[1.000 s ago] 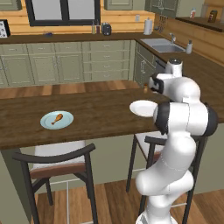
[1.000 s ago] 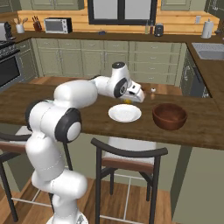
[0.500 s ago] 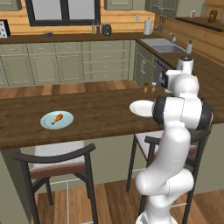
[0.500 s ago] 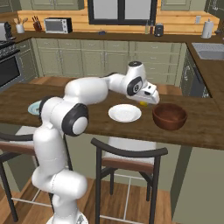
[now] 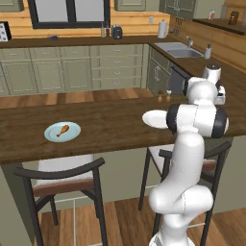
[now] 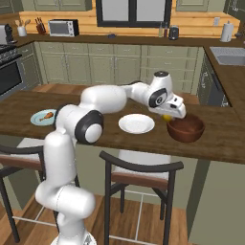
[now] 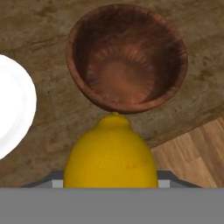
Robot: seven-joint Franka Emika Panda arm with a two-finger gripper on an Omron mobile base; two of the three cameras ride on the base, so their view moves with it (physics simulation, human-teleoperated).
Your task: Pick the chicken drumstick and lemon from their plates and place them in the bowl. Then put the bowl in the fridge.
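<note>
In the hand view we see the lemon (image 7: 110, 152) up close, bright yellow with a small nub, pinched in our gripper (image 6: 168, 116) above the counter (image 6: 19, 107), just short of the bowl (image 7: 127, 57). The bowl is deep, reddish-brown and empty. The right base view shows the white plate (image 6: 136, 123) left of the bowl, and, far left, the drumstick (image 6: 47, 115) on its blue plate (image 6: 37, 119).

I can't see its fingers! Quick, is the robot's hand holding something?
Gripper: closed on the lemon, carrying it beside the bowl.
</note>
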